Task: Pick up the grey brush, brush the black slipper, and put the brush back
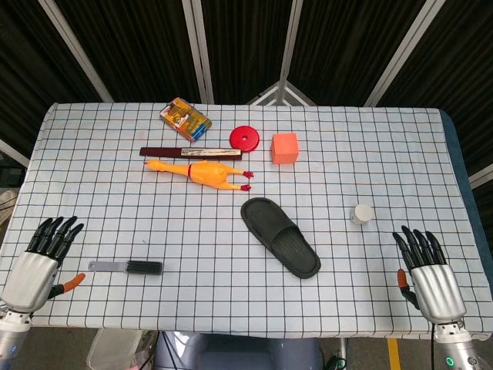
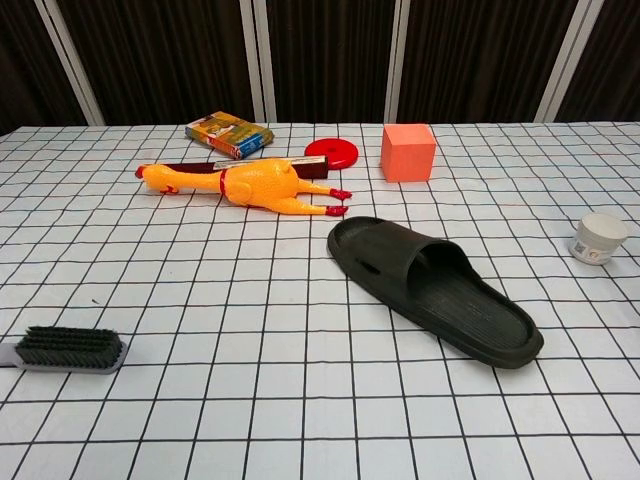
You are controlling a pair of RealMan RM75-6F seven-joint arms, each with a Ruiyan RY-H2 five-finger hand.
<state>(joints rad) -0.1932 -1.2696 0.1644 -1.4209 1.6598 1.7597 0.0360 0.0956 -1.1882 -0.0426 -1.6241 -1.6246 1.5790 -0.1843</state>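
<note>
The grey brush point(image 1: 127, 267) point(image 2: 65, 349) lies flat on the checked cloth near the front left, dark bristles up, handle pointing left. Nothing touches it. The black slipper point(image 1: 280, 237) point(image 2: 435, 288) lies in the middle of the table, sole down, angled toward the front right. My left hand point(image 1: 38, 260) hovers at the table's left front corner, well left of the brush, fingers spread and empty. My right hand point(image 1: 428, 273) is at the right front corner, also spread and empty. Neither hand shows in the chest view.
A yellow rubber chicken point(image 1: 202, 172), a dark red bar point(image 1: 189, 153), a printed box point(image 1: 185, 119), a red disc point(image 1: 246, 139) and an orange cube point(image 1: 284, 148) lie at the back. A small white jar point(image 1: 361, 213) stands right of the slipper.
</note>
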